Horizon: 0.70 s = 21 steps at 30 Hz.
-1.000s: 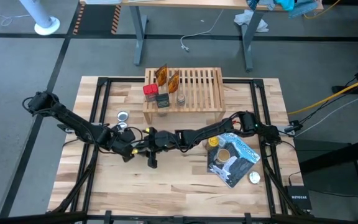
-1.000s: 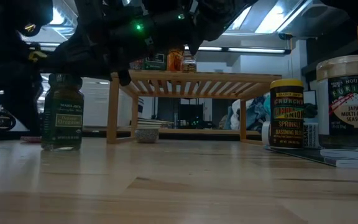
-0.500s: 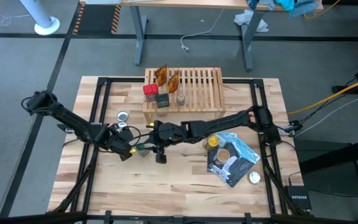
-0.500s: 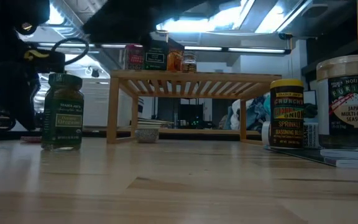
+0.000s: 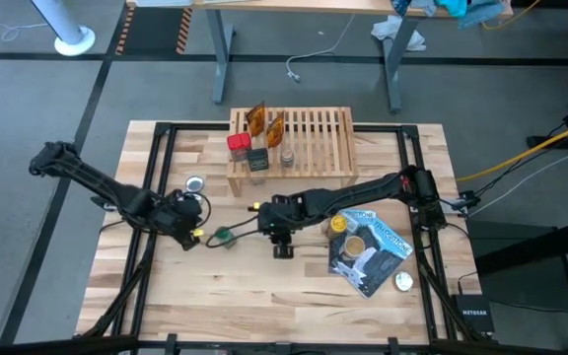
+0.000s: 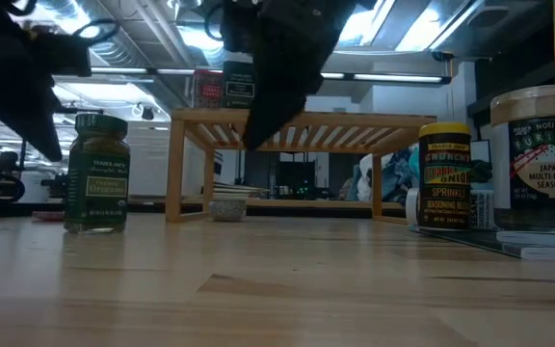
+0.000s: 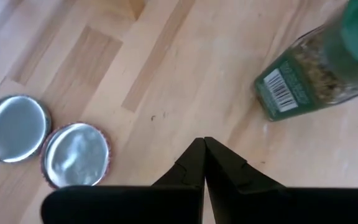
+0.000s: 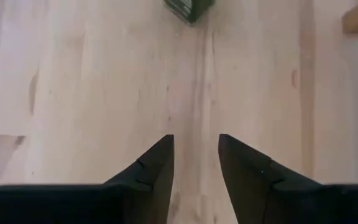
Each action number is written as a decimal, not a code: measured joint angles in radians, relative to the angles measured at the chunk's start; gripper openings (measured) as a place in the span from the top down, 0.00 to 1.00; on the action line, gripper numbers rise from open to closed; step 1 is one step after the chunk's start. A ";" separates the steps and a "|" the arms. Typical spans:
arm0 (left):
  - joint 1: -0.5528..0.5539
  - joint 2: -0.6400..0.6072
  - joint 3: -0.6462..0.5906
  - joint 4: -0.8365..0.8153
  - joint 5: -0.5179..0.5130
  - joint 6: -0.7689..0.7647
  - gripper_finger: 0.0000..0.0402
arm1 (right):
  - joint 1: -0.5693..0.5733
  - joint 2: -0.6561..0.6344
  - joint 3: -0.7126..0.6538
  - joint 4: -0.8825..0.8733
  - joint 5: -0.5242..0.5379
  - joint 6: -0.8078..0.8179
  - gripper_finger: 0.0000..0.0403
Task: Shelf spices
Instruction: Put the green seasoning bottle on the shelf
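A green-capped spice jar stands upright on its base on the table, also seen in the low view. My left gripper is shut just left of it and touches nothing; its wrist view shows the jar past the shut fingertips. My right gripper hangs open to the jar's right, above bare wood, with nothing between its fingers. The shelf at the far middle carries a red-capped jar, a dark tin, a small jar and orange packets.
Two silver discs lie left of the shelf. A blue-and-black booklet lies at the right with a yellow-capped jar and a tan-capped jar on it. A white cap sits beside it.
My right gripper has drawn away from the green jar toward the table's right edge, tipping its fingers downward. My left gripper has pulled back from the jar toward the left edge and up. The jar has stayed standing where it was.
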 joint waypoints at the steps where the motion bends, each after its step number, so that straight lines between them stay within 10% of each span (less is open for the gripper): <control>1: -0.007 -0.018 0.000 -0.004 -0.005 0.001 1.00 | 0.000 0.000 0.000 -0.001 0.004 0.000 0.67; 21: -0.117 -0.092 0.000 -0.015 -0.048 -0.013 1.00 | 0.003 0.036 -0.212 -0.043 -0.013 0.098 0.67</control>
